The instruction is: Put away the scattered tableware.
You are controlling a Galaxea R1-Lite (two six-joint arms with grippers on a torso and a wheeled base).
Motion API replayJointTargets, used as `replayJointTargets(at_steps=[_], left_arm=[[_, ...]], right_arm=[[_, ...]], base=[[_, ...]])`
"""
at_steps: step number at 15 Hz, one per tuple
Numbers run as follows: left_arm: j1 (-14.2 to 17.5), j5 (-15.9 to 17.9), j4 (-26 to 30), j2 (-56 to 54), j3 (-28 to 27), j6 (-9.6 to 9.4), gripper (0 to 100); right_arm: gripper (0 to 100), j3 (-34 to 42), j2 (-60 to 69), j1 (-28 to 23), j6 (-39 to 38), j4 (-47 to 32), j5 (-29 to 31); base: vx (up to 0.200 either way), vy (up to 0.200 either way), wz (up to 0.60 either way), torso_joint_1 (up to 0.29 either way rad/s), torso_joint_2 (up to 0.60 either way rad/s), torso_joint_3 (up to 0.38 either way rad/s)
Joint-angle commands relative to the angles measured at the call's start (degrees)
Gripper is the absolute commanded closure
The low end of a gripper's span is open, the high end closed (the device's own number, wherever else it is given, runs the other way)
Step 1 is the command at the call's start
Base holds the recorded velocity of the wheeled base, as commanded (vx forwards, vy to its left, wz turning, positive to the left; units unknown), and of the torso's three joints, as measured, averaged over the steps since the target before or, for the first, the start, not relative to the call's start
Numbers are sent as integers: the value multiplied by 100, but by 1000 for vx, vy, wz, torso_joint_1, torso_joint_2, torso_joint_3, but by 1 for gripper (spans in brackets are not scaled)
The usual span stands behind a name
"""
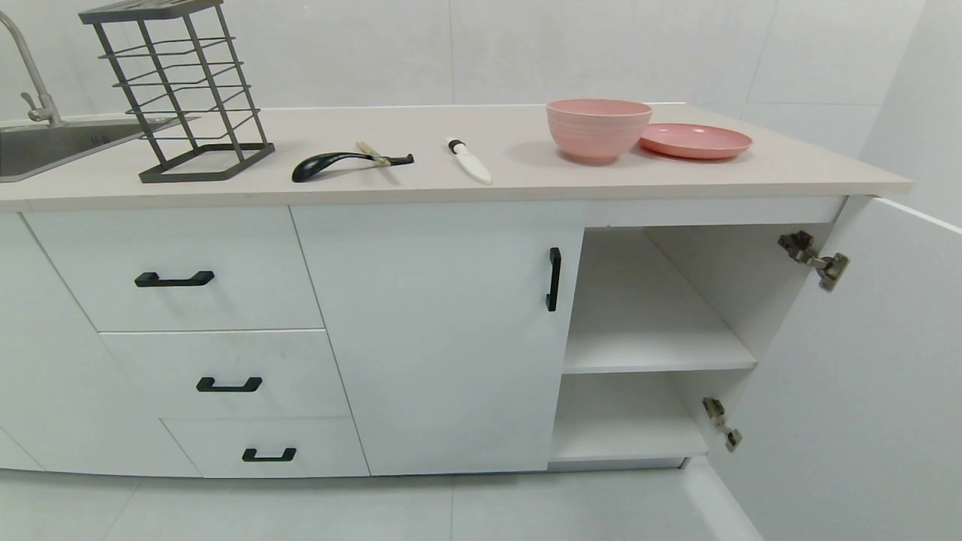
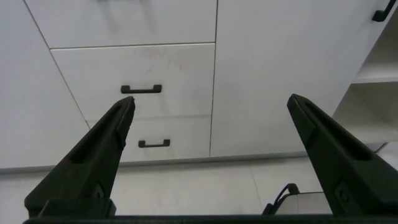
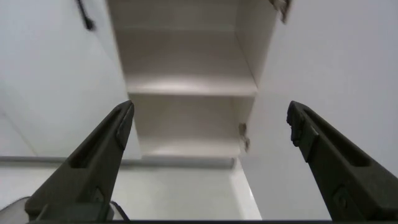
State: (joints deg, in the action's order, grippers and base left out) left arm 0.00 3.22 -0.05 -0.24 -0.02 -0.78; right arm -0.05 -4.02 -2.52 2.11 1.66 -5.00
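Observation:
On the countertop point(image 1: 518, 176) lie a pink bowl point(image 1: 598, 129), a pink plate point(image 1: 695, 140) just right of it, a white knife point(image 1: 470, 159), a black spoon point(image 1: 342, 163) and a small wooden-handled utensil point(image 1: 373, 154) crossing the spoon's handle. My left gripper point(image 2: 211, 106) is open and low, facing the drawer fronts point(image 2: 134, 81). My right gripper point(image 3: 210, 111) is open, facing the open cabinet's shelves point(image 3: 189, 84). Nothing is between either pair of fingers.
A black wire rack point(image 1: 184, 90) stands at the counter's left, beside a sink point(image 1: 52, 143) with a faucet point(image 1: 30, 75). The right cabinet door point(image 1: 872, 361) is swung open, showing two bare shelves point(image 1: 646, 330). The middle door point(image 1: 443, 330) and three drawers point(image 1: 180, 278) are closed.

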Motion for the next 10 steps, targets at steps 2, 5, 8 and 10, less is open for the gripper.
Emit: replayJointTargets(at_steps=[2,5,8,10], left_arm=[[0,47,-4,24,2,-36,0],[0,39,-4,24,2,-1,0],[0,21,-13,24,2,8,0],[0,30,-13,24,2,8,0]], right_arm=[[0,5,-20,6,-88,-166,219],[0,-4,-20,6,-264,-183,280],[0,-4,-20,6,-264,-183,280],[0,5,-20,15,-264,-183,280]], base=[[0,0,0,0,0,0],[0,0,0,0,0,0],[0,0,0,0,0,0],[0,-200,0,5,2,2]])
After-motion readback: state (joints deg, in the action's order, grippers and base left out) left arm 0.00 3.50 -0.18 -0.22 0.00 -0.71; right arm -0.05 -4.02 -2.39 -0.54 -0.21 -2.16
